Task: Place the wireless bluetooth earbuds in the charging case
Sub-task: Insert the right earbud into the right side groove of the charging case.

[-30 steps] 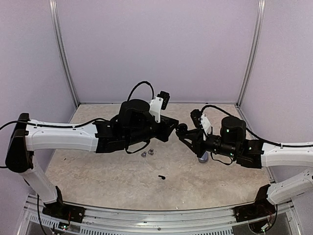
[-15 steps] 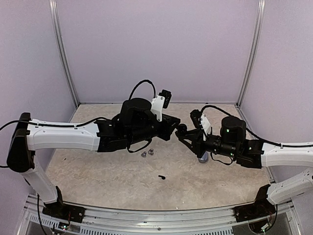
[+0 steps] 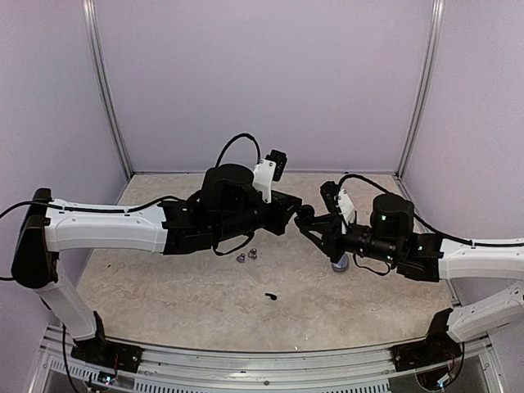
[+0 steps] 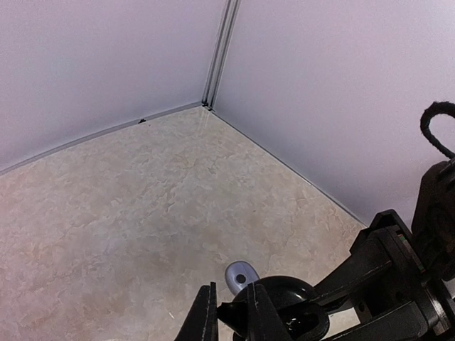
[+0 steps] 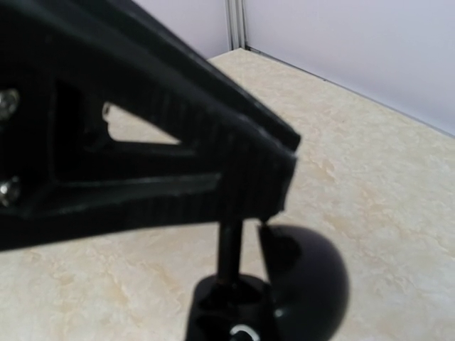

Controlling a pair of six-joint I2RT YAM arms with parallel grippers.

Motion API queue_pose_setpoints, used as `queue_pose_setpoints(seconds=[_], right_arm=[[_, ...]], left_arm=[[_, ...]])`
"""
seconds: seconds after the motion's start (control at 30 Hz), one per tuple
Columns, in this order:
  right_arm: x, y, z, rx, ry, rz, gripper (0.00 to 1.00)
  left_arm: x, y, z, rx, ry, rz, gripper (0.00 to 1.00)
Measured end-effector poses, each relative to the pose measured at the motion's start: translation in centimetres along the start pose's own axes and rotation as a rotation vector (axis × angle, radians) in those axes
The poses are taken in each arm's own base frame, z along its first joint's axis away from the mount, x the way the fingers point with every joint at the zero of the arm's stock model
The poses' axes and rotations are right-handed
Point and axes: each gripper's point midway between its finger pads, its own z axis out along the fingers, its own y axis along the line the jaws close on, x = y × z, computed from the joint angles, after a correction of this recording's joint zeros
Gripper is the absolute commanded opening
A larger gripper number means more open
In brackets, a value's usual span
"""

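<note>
1 earbud lies on the table [image 3: 164, 303] below and nearer your left gripper [image 4: 229, 316], which is clenched over the open case [image 5: 284, 291] on what looks like 1 upright black stem [image 5: 229, 249], while your right gripper [image 3: 304, 218] clasps that case.

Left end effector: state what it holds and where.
Left end effector apparently pinches a black earbud by its upper end; its stem points down toward the charging case.

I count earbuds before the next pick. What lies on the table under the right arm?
A grey-blue puck peeks out under the right arm; the arm covers most of it, and anything else beneath.
</note>
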Motion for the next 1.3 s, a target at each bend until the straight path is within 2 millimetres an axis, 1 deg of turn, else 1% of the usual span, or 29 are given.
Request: queue_pose_setpoints(seconds=[0.4, 0.67, 0.9, 1.13, 1.3], right_arm=[[0.0, -0.1, 0.0, 0.008, -0.001, 0.003, 0.00], [0.0, -0.3, 0.0, 0.017, 0.000, 0.004, 0.00], [-0.1, -0.4, -0.1, 0.023, -0.004, 0.004, 0.00], [-0.5, -0.2, -0.3, 0.016, -0.015, 0.003, 0.00], [-0.9, 0.3, -0.6, -0.015, -0.031, -0.002, 0.00]], left_arm=[[0.0, -0.2, 0.0, 0.005, 0.000, 0.018, 0.09], [0.0, -1.1, -0.2, 0.022, -0.009, 0.023, 0.09], [-0.1, -1.2, -0.2, 0.025, -0.011, 0.024, 0.09], [-0.3, -0.6, -0.1, 0.002, -0.020, 0.036, 0.09], [-0.4, 0.6, 0.0, -0.021, -0.013, 0.050, 0.09]])
